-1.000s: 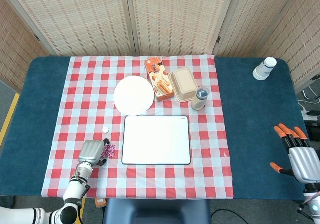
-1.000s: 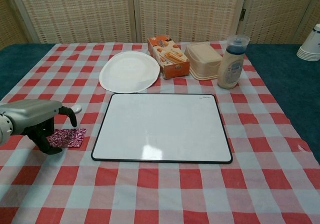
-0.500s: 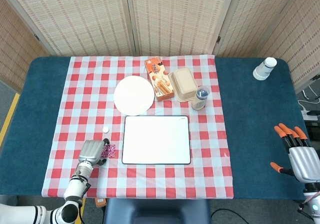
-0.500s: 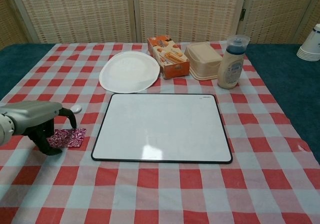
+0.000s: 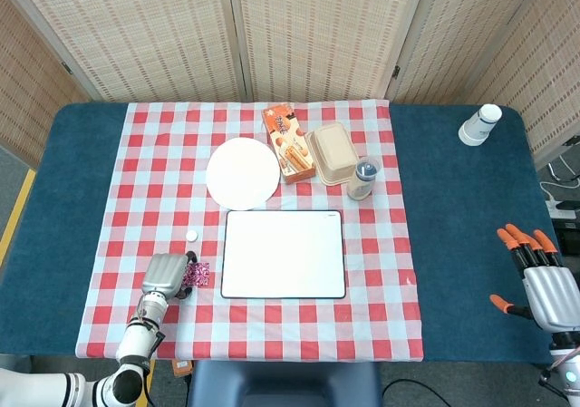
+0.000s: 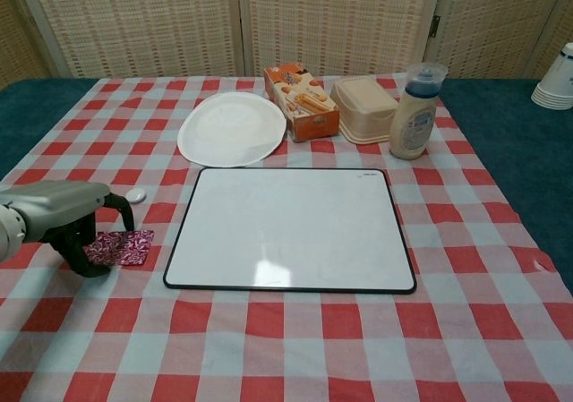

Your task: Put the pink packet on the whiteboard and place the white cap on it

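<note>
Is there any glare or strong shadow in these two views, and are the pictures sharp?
Chest view: a soft bright reflection lies on the near part of the whiteboard, and a dark shadow sits under the left robot hand beside the pink packet. Head view: light is even, no glare on the whiteboard, shadows are faint. Both views look sharp; the white cap is small but clear.

Left hand (image 6: 67, 223) is down low near the table's front-left corner, palm down, dark fingers (image 6: 82, 263) curled to the cloth. Right hand (image 5: 546, 291) hovers off the table's right edge, orange-tipped fingers spread, holding nothing.
</note>
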